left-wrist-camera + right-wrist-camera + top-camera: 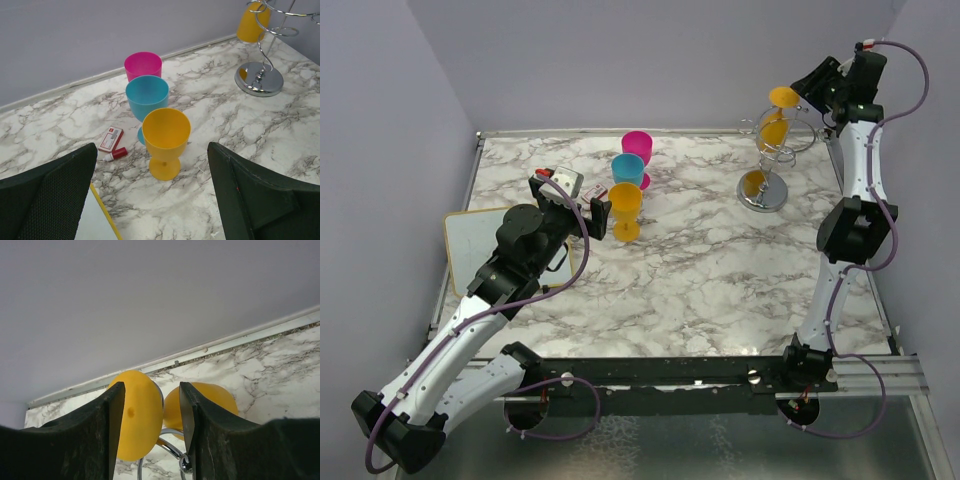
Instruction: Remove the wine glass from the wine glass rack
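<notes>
The wine glass rack (pixel 763 192) is a silver wire stand at the back right of the marble table; it also shows in the left wrist view (pixel 259 80). A yellow wine glass (pixel 776 125) hangs upside down on it, its round foot (pixel 783 97) on top. My right gripper (pixel 808 88) is open, high beside that foot. In the right wrist view the foot (pixel 142 415) stands between my fingers, with a gap to the right finger, above the rack's wire (pixel 167 447). My left gripper (pixel 572 205) is open and empty, just left of a yellow glass (pixel 166 140) standing on the table.
A pink glass (pixel 637 148) and a blue glass (pixel 628 170) stand in a row behind the yellow one (pixel 625 208). A small red-and-white box (pixel 111 138) and a small red bottle (pixel 116 154) lie left of them. A white board with a yellow rim (pixel 480 240) lies at the left edge.
</notes>
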You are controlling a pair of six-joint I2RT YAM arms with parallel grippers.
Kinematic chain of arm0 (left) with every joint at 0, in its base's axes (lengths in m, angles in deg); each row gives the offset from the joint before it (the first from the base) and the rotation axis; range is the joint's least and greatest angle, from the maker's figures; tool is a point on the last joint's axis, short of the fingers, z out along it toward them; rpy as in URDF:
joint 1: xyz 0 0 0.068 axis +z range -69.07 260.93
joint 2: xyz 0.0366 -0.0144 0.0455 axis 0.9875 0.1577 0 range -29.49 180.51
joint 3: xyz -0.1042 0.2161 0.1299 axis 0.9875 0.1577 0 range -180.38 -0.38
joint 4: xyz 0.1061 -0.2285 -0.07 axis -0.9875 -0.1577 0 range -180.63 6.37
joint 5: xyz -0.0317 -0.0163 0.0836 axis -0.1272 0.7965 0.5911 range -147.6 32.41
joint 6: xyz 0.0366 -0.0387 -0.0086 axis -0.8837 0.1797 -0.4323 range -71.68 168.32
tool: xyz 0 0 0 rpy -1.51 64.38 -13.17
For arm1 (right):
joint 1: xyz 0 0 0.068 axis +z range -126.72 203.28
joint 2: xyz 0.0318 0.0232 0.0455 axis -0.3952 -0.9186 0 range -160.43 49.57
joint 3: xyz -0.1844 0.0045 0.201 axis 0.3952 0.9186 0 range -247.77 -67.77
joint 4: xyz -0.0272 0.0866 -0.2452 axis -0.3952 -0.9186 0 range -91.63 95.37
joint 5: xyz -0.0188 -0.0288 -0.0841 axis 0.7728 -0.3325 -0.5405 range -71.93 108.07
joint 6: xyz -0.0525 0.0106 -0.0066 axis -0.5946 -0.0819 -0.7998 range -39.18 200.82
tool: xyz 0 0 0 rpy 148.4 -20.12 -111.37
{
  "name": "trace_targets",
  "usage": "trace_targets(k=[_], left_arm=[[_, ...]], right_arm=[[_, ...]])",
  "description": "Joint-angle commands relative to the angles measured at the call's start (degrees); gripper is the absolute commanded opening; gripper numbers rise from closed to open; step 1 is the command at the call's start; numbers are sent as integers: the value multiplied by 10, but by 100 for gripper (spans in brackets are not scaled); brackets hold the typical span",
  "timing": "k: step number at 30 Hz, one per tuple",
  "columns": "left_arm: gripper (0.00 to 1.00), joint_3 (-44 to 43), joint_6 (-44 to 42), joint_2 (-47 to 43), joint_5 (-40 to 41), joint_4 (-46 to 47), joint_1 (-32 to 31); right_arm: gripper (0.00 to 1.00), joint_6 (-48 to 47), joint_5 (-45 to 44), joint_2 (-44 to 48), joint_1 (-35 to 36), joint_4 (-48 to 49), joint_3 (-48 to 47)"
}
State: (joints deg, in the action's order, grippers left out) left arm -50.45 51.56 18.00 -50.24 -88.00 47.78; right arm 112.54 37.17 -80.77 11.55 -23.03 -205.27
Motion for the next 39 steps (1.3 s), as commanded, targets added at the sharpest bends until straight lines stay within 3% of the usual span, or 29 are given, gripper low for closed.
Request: trace_targets(k=[1, 11, 28, 39], left_arm=[[95, 6, -3, -3, 7, 13, -3], [95, 6, -3, -5, 7, 13, -3], [95, 6, -2, -6, 6, 13, -3], [95, 6, -3, -6, 6, 13, -4]], right_arm=[[48, -2, 20, -12, -6, 8, -5], [39, 2, 36, -13, -7, 10, -1], [34, 6, 41, -15, -8, 9, 7], [22, 7, 41, -10, -8, 10, 16]])
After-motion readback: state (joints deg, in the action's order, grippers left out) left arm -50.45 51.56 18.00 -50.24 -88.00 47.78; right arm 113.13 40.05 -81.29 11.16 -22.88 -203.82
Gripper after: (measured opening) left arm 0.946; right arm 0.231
